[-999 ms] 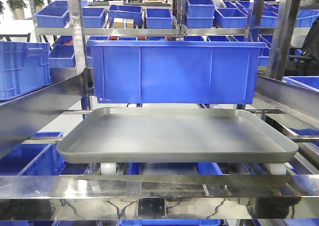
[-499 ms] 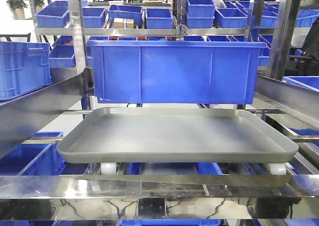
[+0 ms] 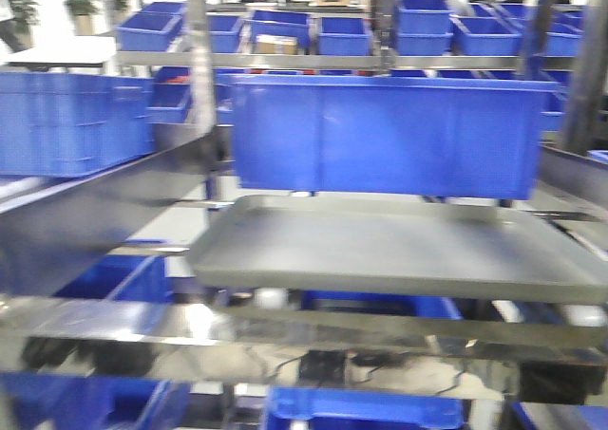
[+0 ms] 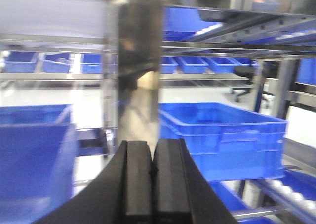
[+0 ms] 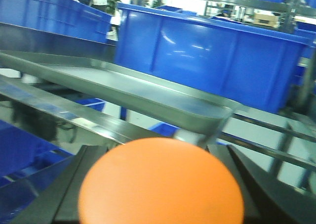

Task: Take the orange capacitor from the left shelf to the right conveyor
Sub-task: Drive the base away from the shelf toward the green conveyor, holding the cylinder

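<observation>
Your right gripper (image 5: 162, 192) clasps the orange capacitor (image 5: 160, 179), likely rigid, light, slick: hold its side; left gripper (image 4: 152, 184) clenched empty

The left claw (image 4: 152, 152) was matte black: two squared fingers (image 4: 137, 184), each with a lengthwise groove cut down its face, widening below into smooth curved shoulders (a small nick showed at the inner edge of one pad). The right claw (image 5: 160, 152) was dark grey to black too. Paler lines edged its flat, angular fingers (image 5: 261, 194), though blur hid finer detail.
</observation>
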Tool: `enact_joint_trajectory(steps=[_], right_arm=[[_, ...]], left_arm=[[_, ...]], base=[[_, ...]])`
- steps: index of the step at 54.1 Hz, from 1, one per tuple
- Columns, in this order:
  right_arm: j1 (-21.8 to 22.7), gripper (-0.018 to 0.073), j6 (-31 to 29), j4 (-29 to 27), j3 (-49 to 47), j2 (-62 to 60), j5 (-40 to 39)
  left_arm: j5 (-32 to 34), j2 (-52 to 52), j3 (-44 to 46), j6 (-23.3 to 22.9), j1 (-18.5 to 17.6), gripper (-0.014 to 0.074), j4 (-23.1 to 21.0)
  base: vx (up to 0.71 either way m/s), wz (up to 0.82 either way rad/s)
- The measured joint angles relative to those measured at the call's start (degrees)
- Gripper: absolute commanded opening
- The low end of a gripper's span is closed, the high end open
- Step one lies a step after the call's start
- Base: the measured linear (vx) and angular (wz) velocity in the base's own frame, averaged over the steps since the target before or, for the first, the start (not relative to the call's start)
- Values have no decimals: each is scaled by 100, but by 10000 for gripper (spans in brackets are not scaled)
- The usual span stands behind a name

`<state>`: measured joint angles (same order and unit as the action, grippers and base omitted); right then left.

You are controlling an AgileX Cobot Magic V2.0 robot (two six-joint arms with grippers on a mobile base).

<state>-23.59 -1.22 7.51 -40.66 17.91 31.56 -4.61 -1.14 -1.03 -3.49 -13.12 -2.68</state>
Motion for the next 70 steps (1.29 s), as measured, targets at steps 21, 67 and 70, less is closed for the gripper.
enact_joint_trajectory(steps=[21,67,70], right_arm=[[0,-8,0,0,0,0,0],[0,-8,0,0,0,0,0],[0,-8,0,0,0,0,0]], left_arm=[[0,0,0,0,0,-6,0],[0,0,0,0,0,-6,0],[0,0,0,0,0,-6,0]], base=[[-11,42],[-13,50],[-11,48]])
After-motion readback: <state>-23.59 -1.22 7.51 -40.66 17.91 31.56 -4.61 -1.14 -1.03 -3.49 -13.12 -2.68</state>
